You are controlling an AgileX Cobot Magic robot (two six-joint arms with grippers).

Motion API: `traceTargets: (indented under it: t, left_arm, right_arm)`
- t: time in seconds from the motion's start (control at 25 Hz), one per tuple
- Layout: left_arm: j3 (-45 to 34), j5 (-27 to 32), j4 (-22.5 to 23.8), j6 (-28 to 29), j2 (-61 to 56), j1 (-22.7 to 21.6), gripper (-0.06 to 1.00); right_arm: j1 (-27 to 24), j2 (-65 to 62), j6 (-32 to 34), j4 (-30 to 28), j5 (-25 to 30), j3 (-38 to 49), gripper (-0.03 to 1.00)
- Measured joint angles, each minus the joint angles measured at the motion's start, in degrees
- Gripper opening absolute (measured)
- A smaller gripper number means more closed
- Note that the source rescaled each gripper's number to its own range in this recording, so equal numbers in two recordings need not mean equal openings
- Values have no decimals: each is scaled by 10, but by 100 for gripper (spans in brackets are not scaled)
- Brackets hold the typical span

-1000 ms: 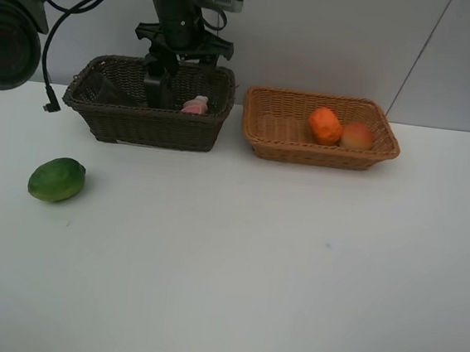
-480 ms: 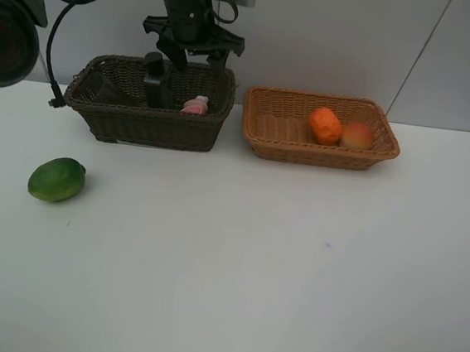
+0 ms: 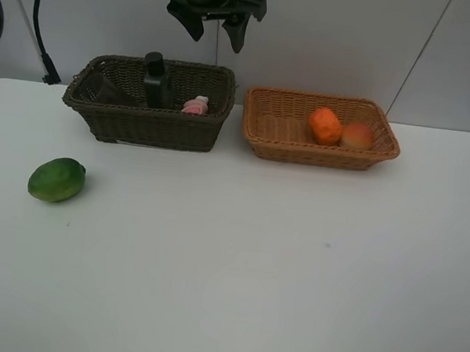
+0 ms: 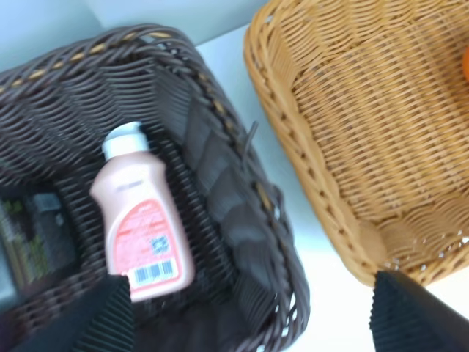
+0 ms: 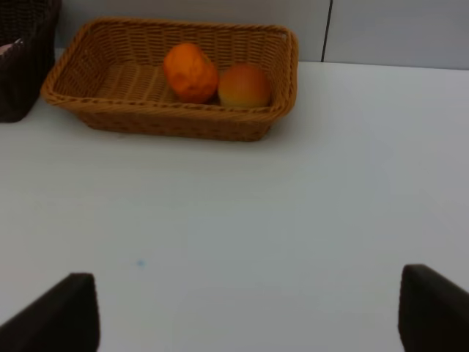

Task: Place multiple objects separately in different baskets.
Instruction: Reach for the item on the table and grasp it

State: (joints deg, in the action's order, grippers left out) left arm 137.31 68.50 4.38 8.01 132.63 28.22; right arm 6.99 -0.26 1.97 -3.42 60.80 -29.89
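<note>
My left gripper (image 3: 213, 31) hangs open and empty high above the dark brown basket (image 3: 152, 131). Inside that basket a black pump bottle (image 3: 154, 78) stands upright, and a pink white-capped bottle (image 3: 196, 105) lies beside it. The left wrist view looks down on the pink bottle (image 4: 143, 227) between my spread fingertips (image 4: 88, 323). The light tan basket (image 3: 320, 158) holds an orange (image 3: 325, 126) and a peach (image 3: 357, 136). A green round fruit (image 3: 56, 180) lies on the table at the left. My right gripper (image 5: 245, 315) is open over bare table, facing the tan basket (image 5: 168, 121).
The two baskets stand side by side at the table's back edge, against a pale wall. A black cable (image 3: 42, 16) hangs at the upper left. A dim translucent shape (image 3: 103, 88) sits in the dark basket's left end.
My left gripper has risen out of the dark basket and drifted slightly right, open, leaving the pump bottle standing inside. Nothing else has moved.
</note>
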Motion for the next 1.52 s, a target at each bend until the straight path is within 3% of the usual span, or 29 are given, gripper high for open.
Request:
traceTargets:
  t: [0.2, 0.48, 0.8, 0.96, 1.24, 1.52]
  left_arm:
    - [-108, -1, 8, -31, -75, 0, 86]
    - [-329, -1, 20, -93, -232, -24, 86]
    - [-572, -17, 0, -106, -380, -108, 86]
    - [-659, -59, -8, -166, -413, -156, 86]
    - [-759, -175, -64, -320, -420, -198, 86]
    - [-766, -207, -70, -339, -405, -227, 86]
  right_arm:
    - [0, 0, 0, 0, 0, 0, 66]
    - [0, 0, 0, 0, 0, 0, 66]
    - [0, 0, 0, 0, 0, 0, 66]
    - [0, 0, 0, 0, 0, 0, 66]
    - [0, 0, 0, 0, 0, 0, 66]
    - [0, 0, 0, 0, 0, 0, 66]
